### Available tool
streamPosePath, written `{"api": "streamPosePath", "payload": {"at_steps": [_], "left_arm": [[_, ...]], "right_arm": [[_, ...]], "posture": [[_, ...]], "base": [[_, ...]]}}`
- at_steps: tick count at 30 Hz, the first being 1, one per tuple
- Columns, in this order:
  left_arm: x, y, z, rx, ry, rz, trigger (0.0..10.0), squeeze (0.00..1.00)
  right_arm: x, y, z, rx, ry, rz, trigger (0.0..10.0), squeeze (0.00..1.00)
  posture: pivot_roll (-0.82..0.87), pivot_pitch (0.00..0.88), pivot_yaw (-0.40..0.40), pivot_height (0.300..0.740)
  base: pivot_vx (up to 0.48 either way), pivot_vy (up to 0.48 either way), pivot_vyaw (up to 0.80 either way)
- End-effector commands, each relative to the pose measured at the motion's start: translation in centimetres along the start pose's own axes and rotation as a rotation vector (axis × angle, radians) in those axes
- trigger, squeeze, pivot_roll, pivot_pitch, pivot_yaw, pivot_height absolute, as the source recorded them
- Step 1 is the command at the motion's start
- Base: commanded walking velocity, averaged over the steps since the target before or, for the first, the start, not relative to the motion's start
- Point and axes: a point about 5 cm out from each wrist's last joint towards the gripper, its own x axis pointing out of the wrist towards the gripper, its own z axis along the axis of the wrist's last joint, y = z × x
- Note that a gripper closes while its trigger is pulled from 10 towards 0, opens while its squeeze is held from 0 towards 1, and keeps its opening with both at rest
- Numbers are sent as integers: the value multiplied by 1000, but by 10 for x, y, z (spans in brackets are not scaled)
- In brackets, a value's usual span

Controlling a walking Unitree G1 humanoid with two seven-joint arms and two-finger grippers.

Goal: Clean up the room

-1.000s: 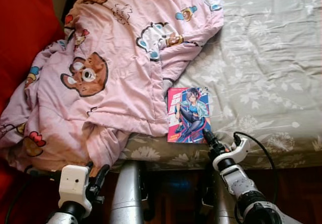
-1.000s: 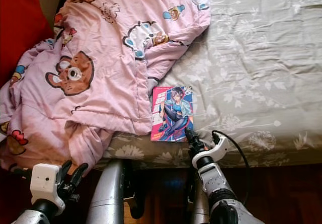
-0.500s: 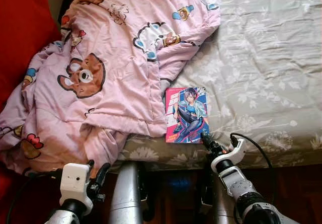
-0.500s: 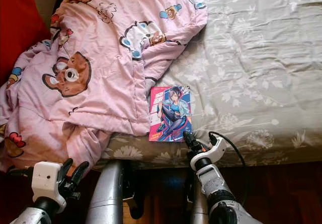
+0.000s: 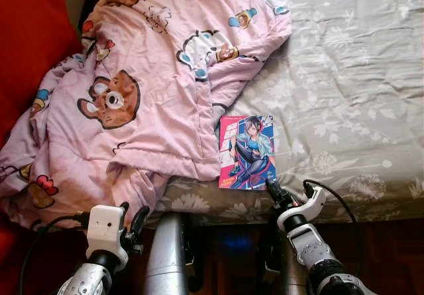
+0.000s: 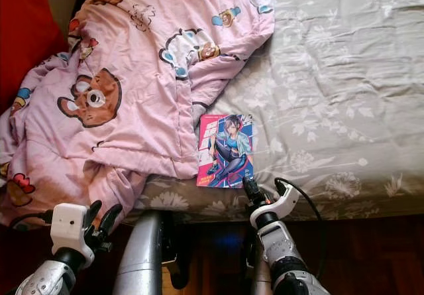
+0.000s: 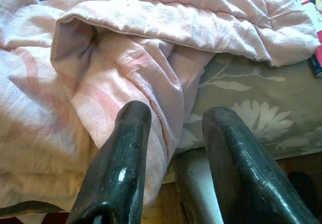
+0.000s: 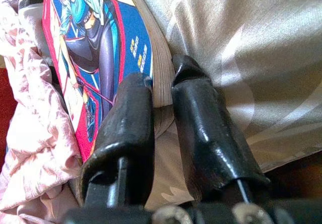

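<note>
A pink cartoon blanket (image 5: 146, 89) is spread over the left of a grey flowered bed (image 5: 344, 96). A comic book (image 5: 248, 152) is laid at the bed's front edge, its near corner touched by the right claw (image 5: 273, 189). The left claw (image 5: 131, 219) is held above the blanket's hanging edge.

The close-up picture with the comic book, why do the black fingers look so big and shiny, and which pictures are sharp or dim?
Right wrist view: the right hand sits close to the lens, so its fingers loom large, with window-like glare; the comic book is sharp. Left wrist view: the left hand is near too, the pink blanket brightly lit. Eye views: the bed is evenly lit, the floor below dim.
</note>
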Motion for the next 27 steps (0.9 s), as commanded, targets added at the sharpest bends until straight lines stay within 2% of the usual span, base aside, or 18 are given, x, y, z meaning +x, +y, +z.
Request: {"api": "streamPosePath", "payload": {"at_steps": [1, 5, 8, 15, 18, 23, 24, 25, 27], "left_arm": [[4, 3, -11, -2, 32, 13, 10000, 0], [10, 3, -11, -2, 24, 12, 10000, 0], [21, 2, -11, -5, 13, 13, 10000, 0], [36, 2, -11, -18, -6, 16, 10000, 0], [42, 3, -11, -29, -17, 24, 10000, 0], [54, 0, -12, -70, -40, 40, 10000, 0], [55, 0, -12, -74, -41, 41, 10000, 0], [57, 0, -13, -86, -40, 45, 10000, 0], [61, -2, -16, -109, -37, 52, 10000, 0]], "right_arm": [[-20, -21, -9, 53, -34, -74, 0, 0], [-25, -26, -7, 51, -69, -77, 0, 0], [-36, -31, -4, 22, -135, -100, 0, 0], [-45, -28, 2, -27, -210, -109, 0, 0], [-49, -24, 6, -126, -239, -129, 0, 0], [-44, -2, 27, -354, -308, -144, 0, 0], [-43, 0, 28, -376, -309, -144, 0, 0], [-40, 7, 32, -444, -306, -133, 10000, 0], [-32, 19, 40, -593, -309, -129, 10000, 0]], "posture": [[181, 287, 84, 596], [170, 270, 81, 596], [147, 236, 76, 596], [116, 184, 66, 596], [107, 161, 61, 596], [84, 118, 44, 596], [84, 118, 44, 596], [70, 104, 40, 596], [53, 77, 31, 596]], "base": [[0, 0, 0], [0, 0, 0], [0, 0, 0], [0, 0, 0], [0, 0, 0], [0, 0, 0], [0, 0, 0], [0, 0, 0], [0, 0, 0]]}}
